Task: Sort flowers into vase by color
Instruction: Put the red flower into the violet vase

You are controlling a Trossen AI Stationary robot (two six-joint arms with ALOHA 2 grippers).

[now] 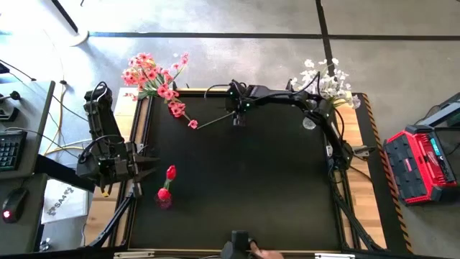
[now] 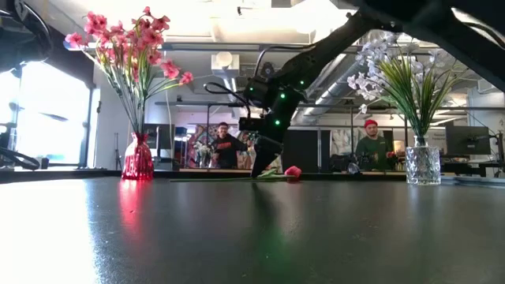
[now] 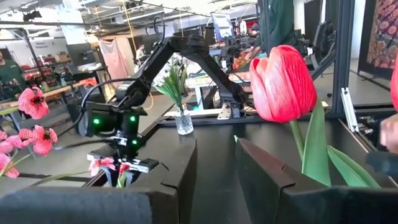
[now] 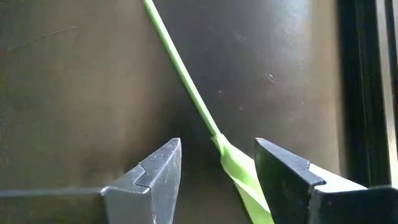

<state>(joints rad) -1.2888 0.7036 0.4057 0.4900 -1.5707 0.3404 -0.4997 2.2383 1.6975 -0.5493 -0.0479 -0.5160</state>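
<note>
We have the right gripper (image 4: 217, 171) at the black worktop's (image 1: 244, 187) twelve o'clock, fingers spread around the loose pink spray's thin green stem (image 4: 180, 68). We should centre the stem before clenching. Left gripper (image 1: 147, 164) waits at nine o'clock, fingers apart.

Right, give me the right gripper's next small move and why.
Probably close the right gripper on the green stem. Its open fingers sit low at the black table, either side of the stem of the lying pink flower, which is not yet gripped.
</note>
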